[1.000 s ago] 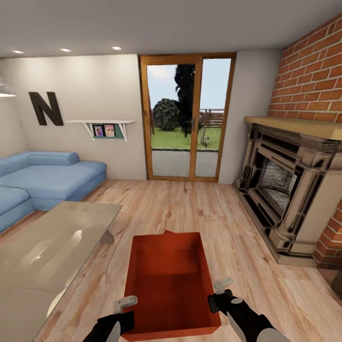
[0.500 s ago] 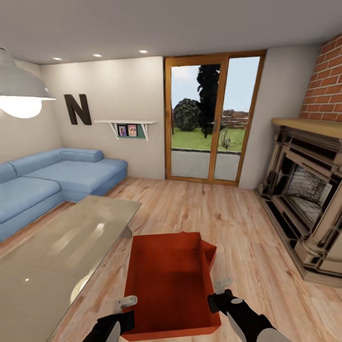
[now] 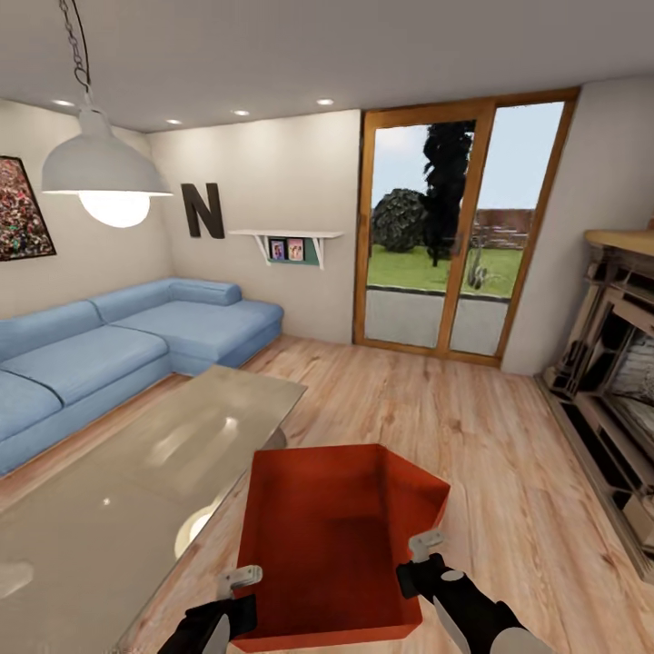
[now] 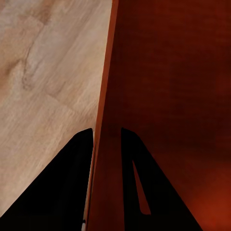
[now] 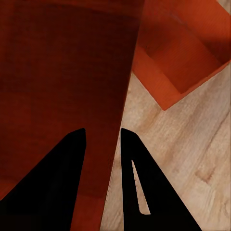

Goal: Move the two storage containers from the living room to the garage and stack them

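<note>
I am in the living room, light wood-plank floor (image 3: 427,400) running ahead to the glass garden door (image 3: 459,232), with the blue corner sofa (image 3: 118,341) off to my left, the glass coffee table (image 3: 127,481) close by my left arm and the fireplace (image 3: 618,363) at my right. Next in size is the storage container I am carrying (image 3: 318,536), a red-orange open bin held in front of my trunk between both arms, its long axis pointing straight away from me toward the door. Under and beyond its far right corner I see the second container (image 3: 420,498) lying on the planks, skewed to the held one; the right wrist view shows it (image 5: 185,53) just beyond my carried bin's wall. My left gripper (image 3: 238,577) pinches the left long wall near the end closest to me, one finger on each side of the thin wall as the left wrist view makes plain (image 4: 107,139). My right gripper (image 3: 425,545) pinches the right long wall the same way. I judge the bin is carried level and evenly, and the next move is to turn the base toward the garage; the second container lies nearer my right arm.
</note>
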Motion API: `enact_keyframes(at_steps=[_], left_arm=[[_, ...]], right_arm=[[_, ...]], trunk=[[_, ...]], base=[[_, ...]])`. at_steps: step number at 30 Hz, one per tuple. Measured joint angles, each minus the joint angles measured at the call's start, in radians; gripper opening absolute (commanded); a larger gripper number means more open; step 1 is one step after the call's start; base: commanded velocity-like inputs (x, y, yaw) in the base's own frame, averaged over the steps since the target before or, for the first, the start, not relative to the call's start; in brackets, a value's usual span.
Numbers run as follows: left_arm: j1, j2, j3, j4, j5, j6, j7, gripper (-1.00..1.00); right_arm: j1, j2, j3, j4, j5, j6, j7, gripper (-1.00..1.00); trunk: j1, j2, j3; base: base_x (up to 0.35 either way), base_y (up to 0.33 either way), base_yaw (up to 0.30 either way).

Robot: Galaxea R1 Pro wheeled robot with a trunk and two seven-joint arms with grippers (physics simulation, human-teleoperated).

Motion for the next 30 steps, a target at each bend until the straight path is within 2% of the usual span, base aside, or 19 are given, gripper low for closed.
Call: enact_keyframes(at_steps=[30], left_arm=[[0.000, 0.000, 0.000, 0.000, 0.000, 0.000, 0.000, -1.00]], right_arm=[[0.000, 0.000, 0.001, 0.000, -0.001, 0.000, -0.001, -1.00]], trunk=[[-0.115, 0.211, 0.096]], base=[[0.000, 0.000, 0.299]])
